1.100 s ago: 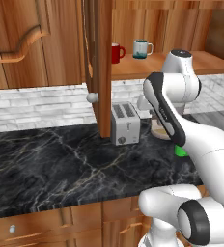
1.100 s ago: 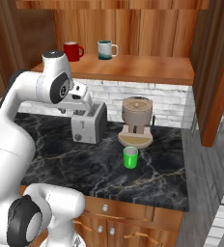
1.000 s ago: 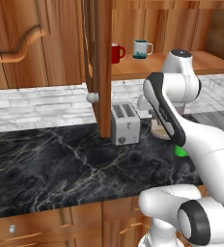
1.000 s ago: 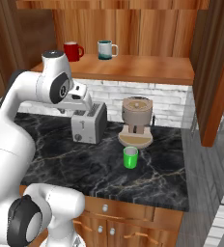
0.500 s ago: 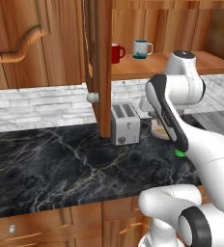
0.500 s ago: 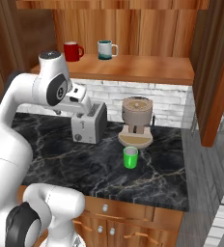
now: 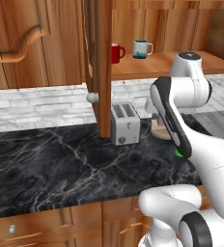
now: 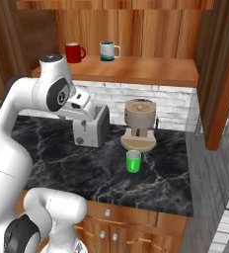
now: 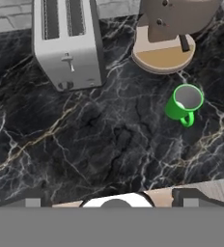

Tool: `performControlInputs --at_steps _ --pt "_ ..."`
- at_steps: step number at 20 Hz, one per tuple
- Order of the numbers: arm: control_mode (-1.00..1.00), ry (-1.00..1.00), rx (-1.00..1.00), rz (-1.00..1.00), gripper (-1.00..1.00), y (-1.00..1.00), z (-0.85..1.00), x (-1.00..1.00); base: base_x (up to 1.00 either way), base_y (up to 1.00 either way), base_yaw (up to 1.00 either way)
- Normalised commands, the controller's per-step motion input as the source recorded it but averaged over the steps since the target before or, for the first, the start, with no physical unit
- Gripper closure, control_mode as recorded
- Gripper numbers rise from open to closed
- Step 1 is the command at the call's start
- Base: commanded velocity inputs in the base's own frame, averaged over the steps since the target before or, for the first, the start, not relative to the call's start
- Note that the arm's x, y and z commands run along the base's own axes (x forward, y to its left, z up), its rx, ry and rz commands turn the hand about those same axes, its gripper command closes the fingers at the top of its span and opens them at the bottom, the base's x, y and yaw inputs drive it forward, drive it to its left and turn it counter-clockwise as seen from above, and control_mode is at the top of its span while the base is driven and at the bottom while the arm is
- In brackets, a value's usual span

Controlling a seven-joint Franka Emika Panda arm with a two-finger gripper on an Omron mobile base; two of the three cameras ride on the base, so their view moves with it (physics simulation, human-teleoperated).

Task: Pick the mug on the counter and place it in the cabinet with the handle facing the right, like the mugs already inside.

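No readable text, labels, brands or numbers on any visible surface.

Even, soft rendered light, faint shadows, slightly blurry, no glare.

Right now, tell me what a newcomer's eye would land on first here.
The small bright green mug stands out on the black marble counter, just in front of the tan coffee machine. Beside that sits a silver toaster. Above, a glossy red mug and a pale teal mug stand on the wooden cabinet shelf.
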Motion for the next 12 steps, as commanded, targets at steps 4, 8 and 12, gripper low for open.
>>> performControlInputs --at_steps 4,8,12 --pt "-1.0 0.01 0.0 -0.04 -1.0 -0.21 -0.11 -0.18 0.0 0.0 0.0" --pt "-1.0 0.0 0.0 0.0 -1.0 -0.2 -0.12 -0.17 0.0 0.0 0.0" --pt "-1.0 0.01 0.0 0.01 -1.0 -0.22 -0.14 -0.19 0.0 0.0 0.0"
